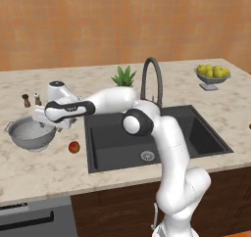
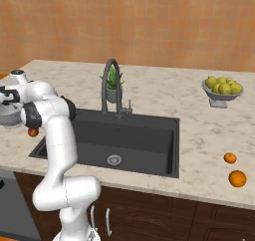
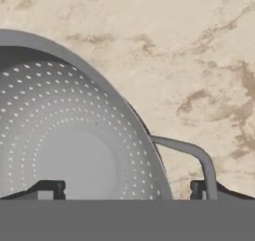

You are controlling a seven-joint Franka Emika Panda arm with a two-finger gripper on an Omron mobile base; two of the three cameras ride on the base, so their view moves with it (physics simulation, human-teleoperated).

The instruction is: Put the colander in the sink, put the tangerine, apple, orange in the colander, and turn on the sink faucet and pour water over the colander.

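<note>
Near the counter's left end, the colander [image 1: 32, 132] sits on the marble, left of the sink [image 1: 152, 138], with the gripper [image 1: 46, 121] over its right rim. Hand view gives the detail the base views lack: the fingertips [image 3: 50, 189] stand wide apart, one inside the colander's pierced wall, the other outside by the side handle [image 3: 191, 153], rim between them, nothing clamped. Whether a tip touches metal, cannot tell. Left base view shows the apple [image 1: 74, 147] on the counter between colander and sink, just off the front-left corner of the basin, plus salt and pepper shakers [image 1: 31, 100] behind the colander. Right base view adds what the left misses: two orange fruits, the smaller [image 2: 229, 158] behind the larger [image 2: 237, 178], near the counter's front edge right of the sink. Both base views show the faucet [image 1: 152, 82] at the sink's back edge, a potted plant [image 1: 124, 78] just behind it, and a footed bowl of yellow-green fruit [image 1: 212, 75] toward the right end. Counter [image 1: 122, 175] is beige marble over dark cabinets; the wall [image 1: 122, 20] is orange-tan.
</note>
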